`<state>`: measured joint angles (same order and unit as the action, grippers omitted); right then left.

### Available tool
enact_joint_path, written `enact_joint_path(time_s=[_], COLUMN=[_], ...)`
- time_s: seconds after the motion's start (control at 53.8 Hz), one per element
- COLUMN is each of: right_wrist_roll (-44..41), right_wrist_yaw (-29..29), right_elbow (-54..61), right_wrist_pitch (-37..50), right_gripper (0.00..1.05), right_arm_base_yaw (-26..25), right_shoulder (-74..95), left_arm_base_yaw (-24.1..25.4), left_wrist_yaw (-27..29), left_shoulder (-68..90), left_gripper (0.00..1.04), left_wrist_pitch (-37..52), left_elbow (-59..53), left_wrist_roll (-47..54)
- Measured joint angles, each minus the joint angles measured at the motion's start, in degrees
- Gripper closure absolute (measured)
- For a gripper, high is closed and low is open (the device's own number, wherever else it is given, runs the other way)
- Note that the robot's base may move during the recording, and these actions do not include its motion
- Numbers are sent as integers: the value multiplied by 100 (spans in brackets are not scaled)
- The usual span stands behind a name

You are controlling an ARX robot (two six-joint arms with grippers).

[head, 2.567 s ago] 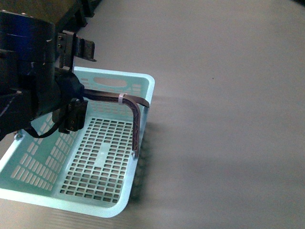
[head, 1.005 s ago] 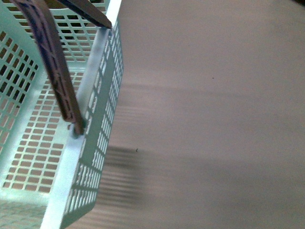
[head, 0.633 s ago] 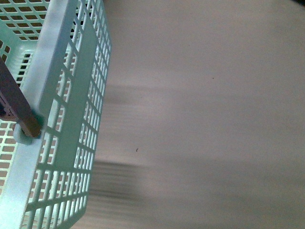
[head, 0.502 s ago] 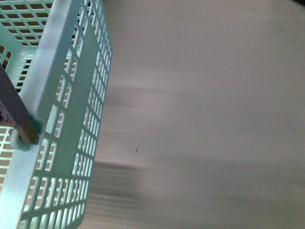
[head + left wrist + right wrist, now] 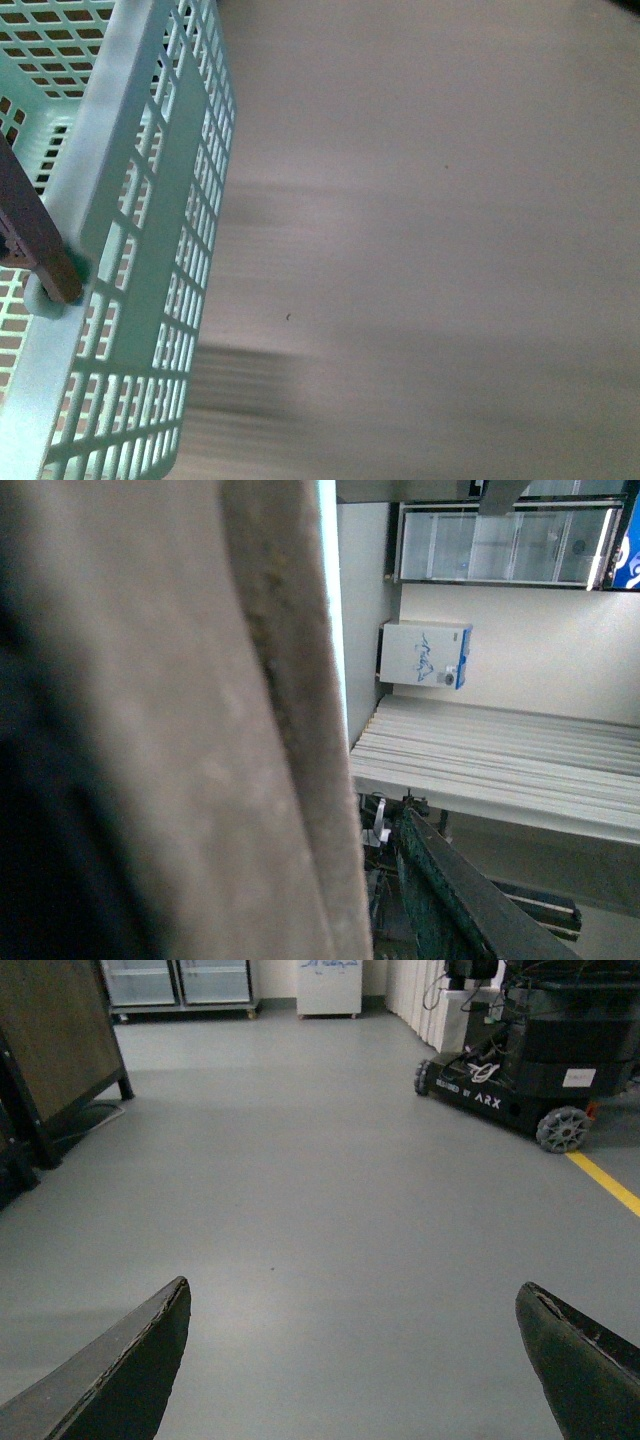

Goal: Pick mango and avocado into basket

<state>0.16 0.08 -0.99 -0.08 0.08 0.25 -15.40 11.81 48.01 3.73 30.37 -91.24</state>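
The pale turquoise basket (image 5: 150, 230) hangs close to the front camera at the left, and only its slotted side wall and rim show. One end of its brown handle (image 5: 45, 255) meets the rim there. In the left wrist view a dark finger (image 5: 470, 905) of my left gripper (image 5: 400, 880) runs beside a wide blurred brown band (image 5: 200, 730), and the gripper is shut on the basket. A whitish tie (image 5: 381, 832) shows near it. My right gripper (image 5: 355, 1360) is open over bare floor, holding nothing. The mango and the avocado are out of view.
A grey-brown floor (image 5: 430, 250) fills the rest of the front view. The right wrist view shows grey floor, a black wheeled ARX robot base (image 5: 520, 1070), a yellow floor line (image 5: 605, 1182), a brown board on a dark stand (image 5: 55, 1050) and glass-door fridges (image 5: 180, 980).
Since 2.6 s ago the basket has risen from the floor, the left arm then over its handle, to right in front of the camera. Over the last half second it has barely shifted.
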Motion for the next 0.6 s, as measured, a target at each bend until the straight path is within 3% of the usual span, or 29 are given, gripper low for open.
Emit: enact_joint_path(time_s=[0.595], right_wrist_roll=[0], right_wrist_yaw=[-9], right_elbow=[0], right_wrist_pitch=[0], right_gripper=[9], right_arm_base_yaw=[-2], right_shoulder=[0], left_arm_base_yaw=[-4], left_wrist_yaw=[2], left_shoulder=[0], left_gripper=[76], left_wrist_pitch=[0], left_elbow=[0], left_wrist_roll=[2])
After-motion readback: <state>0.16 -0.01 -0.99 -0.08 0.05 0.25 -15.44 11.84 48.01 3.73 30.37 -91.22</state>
